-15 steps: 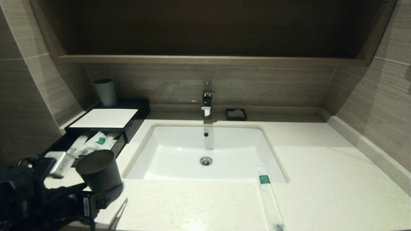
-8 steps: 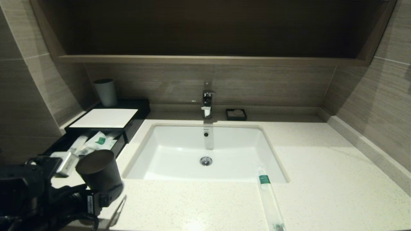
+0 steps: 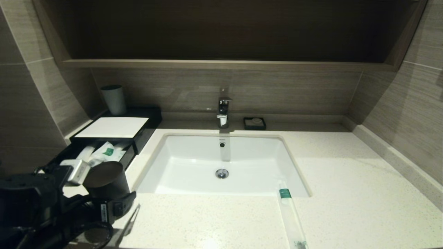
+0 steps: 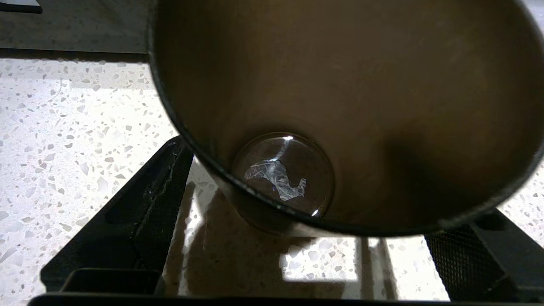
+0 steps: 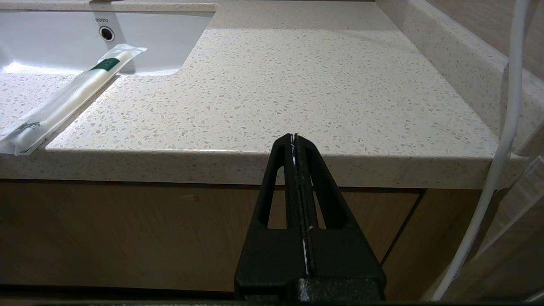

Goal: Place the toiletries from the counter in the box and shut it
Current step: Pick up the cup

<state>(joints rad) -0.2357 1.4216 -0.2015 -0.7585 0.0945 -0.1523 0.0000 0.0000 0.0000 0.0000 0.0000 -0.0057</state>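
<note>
**Straddling the cup, not the sachet: left arm is off-target**

Left gripper (image 3: 109,207) has pushed a bit further in over the counter's (image 3: 346,193) front-left corner in the last second. Its fingers (image 4: 140,221) are spread as wide as they go, one each side of the dark cup (image 3: 105,181). The wrist view shows bare counter between one finger and the cup's base, so I read it as nothing gripped. The cup itself has barely shifted.

The cup isn't a toiletry. My guess is it's being cleared away, or it's simply in the way. Either way, no progress on the load.

Box (image 3: 114,127) sits at the back-left corner with its drawer (image 3: 129,155) pulled out. Several sachets (image 3: 105,152) are already lying in the drawer, just behind the cup.

One long sachet (image 3: 290,216) is left on the counter at the front edge, by the sink's (image 3: 221,162) front-right corner. Its green-label end reaches the basin rim. It lies well apart from the left gripper, with the sink's whole front rim between them.

Right gripper (image 5: 296,144) is parked below the counter's front edge, fingers pressed together and empty. The sachet is much nearer to it.

The drawer can't be closed yet.
</note>
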